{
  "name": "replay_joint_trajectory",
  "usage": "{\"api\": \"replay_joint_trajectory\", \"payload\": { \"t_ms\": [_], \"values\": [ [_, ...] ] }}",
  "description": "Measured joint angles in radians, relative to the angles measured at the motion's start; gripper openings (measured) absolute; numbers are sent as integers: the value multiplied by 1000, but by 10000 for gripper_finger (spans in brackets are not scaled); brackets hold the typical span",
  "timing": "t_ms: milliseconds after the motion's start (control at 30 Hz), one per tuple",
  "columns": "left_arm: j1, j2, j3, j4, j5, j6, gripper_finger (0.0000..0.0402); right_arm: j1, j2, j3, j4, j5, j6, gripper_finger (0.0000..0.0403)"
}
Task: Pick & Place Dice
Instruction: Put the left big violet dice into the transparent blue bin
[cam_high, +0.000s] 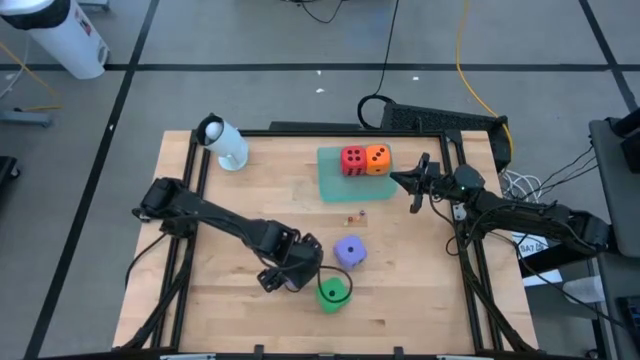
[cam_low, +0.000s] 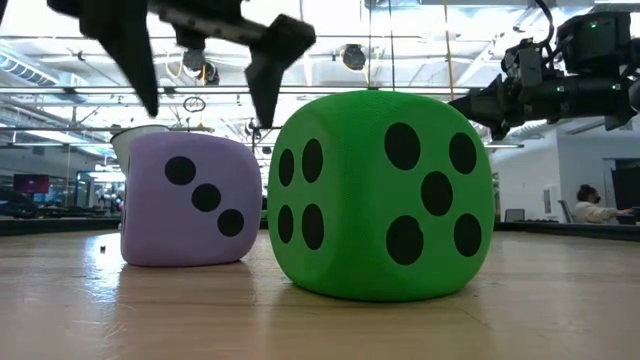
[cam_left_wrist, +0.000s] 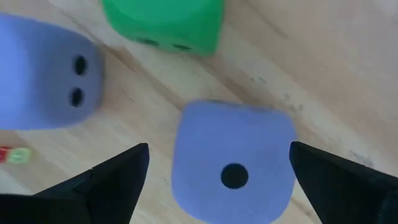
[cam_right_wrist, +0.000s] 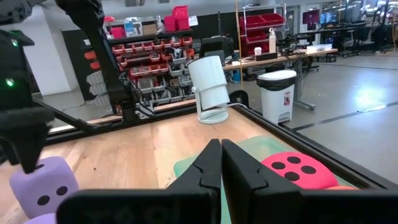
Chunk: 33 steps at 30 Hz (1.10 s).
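Observation:
My left gripper (cam_left_wrist: 217, 149) hangs open, pointing down over a purple die (cam_left_wrist: 249, 134) whose single pip faces up; its fingers stand on either side and above the die (cam_low: 190, 200) without touching it. In the high view the gripper (cam_high: 295, 272) hides this die. A second purple die (cam_high: 350, 250) and a green die (cam_high: 333, 292) rest on the wood beside it. A red die (cam_high: 352, 160) and an orange die (cam_high: 377, 158) sit on the translucent green tray (cam_high: 335, 185). My right gripper (cam_high: 415, 182) waits shut by the tray's right side.
A white cylinder (cam_high: 225, 145) stands at the table's far left corner. A few tiny coloured bits (cam_high: 355, 215) lie on the wood between the tray and the purple die. A black frame rail (cam_high: 470, 270) borders the table.

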<state>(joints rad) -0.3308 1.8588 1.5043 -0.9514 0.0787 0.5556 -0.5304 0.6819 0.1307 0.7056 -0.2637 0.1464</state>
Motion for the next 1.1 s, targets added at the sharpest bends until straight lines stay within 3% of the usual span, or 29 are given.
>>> {"api": "replay_joint_trajectory", "payload": {
  "t_ms": [500,1100],
  "values": [
    [10,52,3,-42,67,62,400,1,1,1,-7,0,-1,4],
    [-31,54,52,-49,-40,74,400,1,1,1,-7,0,-1,4]
  ]
}}
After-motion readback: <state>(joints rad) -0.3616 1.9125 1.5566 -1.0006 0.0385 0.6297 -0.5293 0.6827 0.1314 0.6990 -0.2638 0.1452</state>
